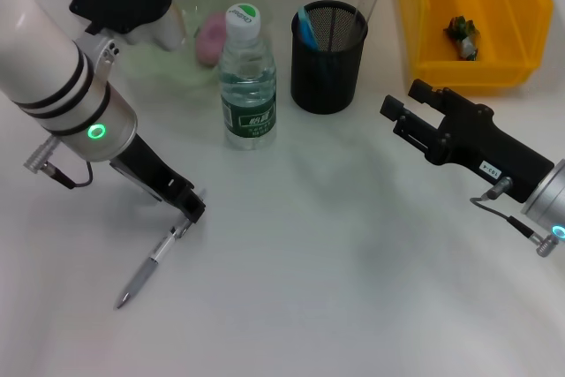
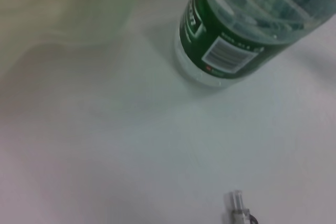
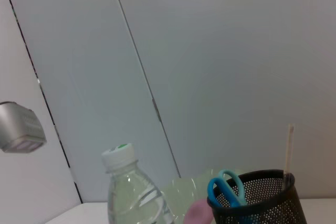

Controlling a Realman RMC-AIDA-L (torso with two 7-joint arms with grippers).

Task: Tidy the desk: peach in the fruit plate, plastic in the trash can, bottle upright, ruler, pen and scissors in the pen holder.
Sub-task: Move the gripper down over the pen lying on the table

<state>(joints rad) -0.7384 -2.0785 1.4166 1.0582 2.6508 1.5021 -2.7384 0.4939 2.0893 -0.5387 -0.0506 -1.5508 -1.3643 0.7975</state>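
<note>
Head view: left gripper [image 1: 191,214] sits low over the pen [image 1: 150,264]; finger state cannot be determined. Step in hand: pen retrieval. Next: secure grasp, transfer to pen holder [image 1: 327,57]. Right gripper [image 1: 399,115] parked, jaws part open.

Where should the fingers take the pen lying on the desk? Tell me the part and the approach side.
Grip the pen on its mid-barrel, coming straight down from above with the fingers across its width. It lies flat on the table, running diagonally away from the left gripper, which sits at its upper end, so only the two long sides are free.

Pen [image 1: 150,262] flat on desk; bottle [image 1: 247,81] upright
</note>
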